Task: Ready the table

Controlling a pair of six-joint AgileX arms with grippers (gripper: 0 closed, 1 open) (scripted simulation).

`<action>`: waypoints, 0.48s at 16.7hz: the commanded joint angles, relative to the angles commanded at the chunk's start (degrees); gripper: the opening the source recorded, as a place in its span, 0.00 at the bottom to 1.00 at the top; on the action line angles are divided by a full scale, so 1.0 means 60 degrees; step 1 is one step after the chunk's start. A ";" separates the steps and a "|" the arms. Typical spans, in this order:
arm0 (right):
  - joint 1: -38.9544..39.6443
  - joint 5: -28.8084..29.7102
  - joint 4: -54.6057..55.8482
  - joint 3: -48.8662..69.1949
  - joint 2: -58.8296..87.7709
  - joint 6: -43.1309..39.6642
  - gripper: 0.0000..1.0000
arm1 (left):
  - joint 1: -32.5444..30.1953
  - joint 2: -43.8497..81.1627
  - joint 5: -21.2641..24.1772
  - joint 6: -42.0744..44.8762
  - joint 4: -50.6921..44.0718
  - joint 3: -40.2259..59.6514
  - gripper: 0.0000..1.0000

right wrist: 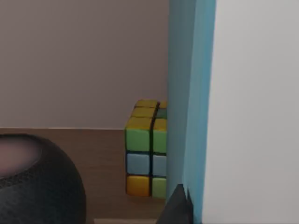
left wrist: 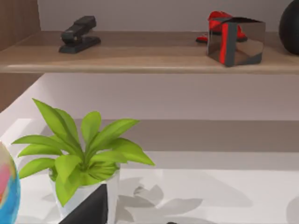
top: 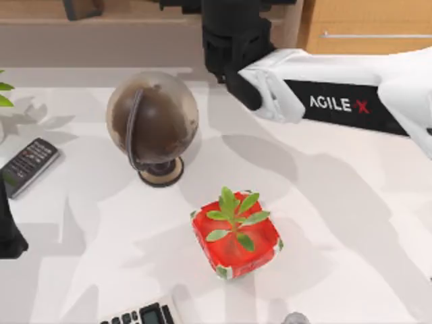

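Where frame crops, calculator (top: 138,315), remote (top: 28,165) cut.

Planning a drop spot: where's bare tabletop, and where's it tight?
Bare: the table right of the red potted plant, under the right arm. Tight: between globe and plant; left edge by the remote; near edge by the calculator.
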 joint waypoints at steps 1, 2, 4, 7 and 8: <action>0.0067 0.0050 0.0032 -0.0193 -0.0155 0.0002 0.00 | 0.0000 0.0000 0.0000 0.0000 0.0000 0.0000 1.00; 0.0140 0.0118 0.0074 -0.0431 -0.0349 0.0003 0.00 | 0.0000 0.0000 0.0000 0.0000 0.0000 0.0000 1.00; 0.0288 0.0278 0.0172 -0.0947 -0.0768 0.0007 0.00 | 0.0000 0.0000 0.0000 0.0000 0.0000 0.0000 1.00; 0.0432 0.0451 0.0278 -0.1448 -0.1169 0.0012 0.00 | 0.0000 0.0000 0.0000 0.0000 0.0000 0.0000 1.00; 0.0435 0.0455 0.0280 -0.1460 -0.1178 0.0012 0.00 | 0.0000 0.0000 0.0000 0.0000 0.0000 0.0000 1.00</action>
